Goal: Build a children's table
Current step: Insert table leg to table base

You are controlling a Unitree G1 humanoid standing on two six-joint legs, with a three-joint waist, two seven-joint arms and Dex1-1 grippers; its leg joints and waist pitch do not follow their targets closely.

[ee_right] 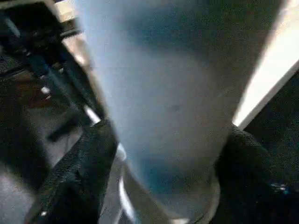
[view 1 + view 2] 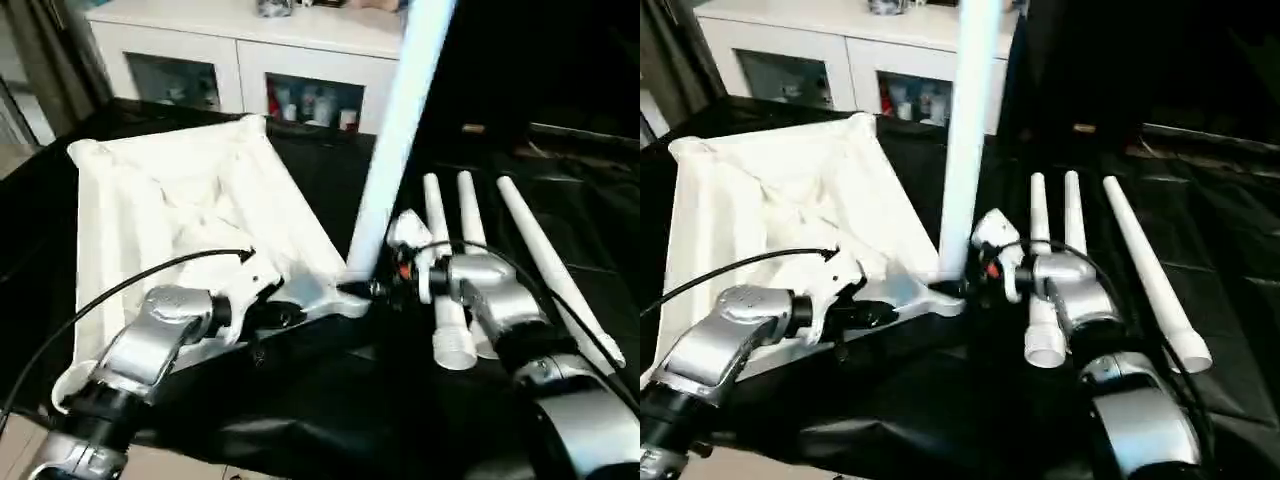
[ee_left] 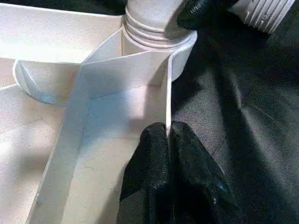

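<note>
The children's table top (image 2: 150, 200) lies upside down on the black cloth, its ribbed underside facing up. One white leg (image 2: 400, 130) stands upright in the corner socket (image 3: 156, 28) nearest me. My left gripper (image 3: 167, 140) is shut on the thin rim of the top just beside that corner. My right gripper (image 1: 168, 177) is at the base of the upright leg, with a black finger (image 1: 79, 172) pressed against each side of the tube. Three more white legs (image 2: 470, 240) lie side by side on the cloth to the right.
A white cabinet (image 2: 250, 50) with glass-fronted compartments stands behind the work area. Black cloth (image 2: 330, 400) covers the surface out to its front edge. The loose legs lie close under my right forearm (image 2: 500, 300).
</note>
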